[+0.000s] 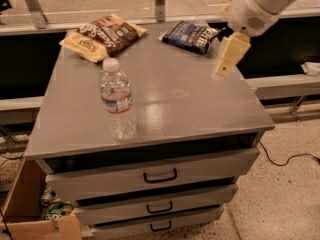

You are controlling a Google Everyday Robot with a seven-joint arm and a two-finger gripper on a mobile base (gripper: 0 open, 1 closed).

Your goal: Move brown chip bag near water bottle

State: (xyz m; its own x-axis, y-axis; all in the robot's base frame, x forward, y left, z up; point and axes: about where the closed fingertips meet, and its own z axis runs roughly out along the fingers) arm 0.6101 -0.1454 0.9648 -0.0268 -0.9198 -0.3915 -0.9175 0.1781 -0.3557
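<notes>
The brown chip bag point(102, 35) lies flat at the far left corner of the grey cabinet top point(200, 109); one half is dark brown, the other pale yellow. The water bottle point(117, 101) stands upright near the front left, well apart from the bag. My gripper point(223, 68) hangs from the white arm point(260, 6) that comes in from the upper right. It is above the right side of the top, just right of the dark blue snack bag point(191, 35), and far from the brown bag. It holds nothing that I can see.
The cabinet has three drawers with dark handles point(160, 176) below the top. An open cardboard box point(25, 204) with cans stands on the floor at the lower left. A cable point(287, 159) lies on the floor at the right. A window rail runs behind the cabinet.
</notes>
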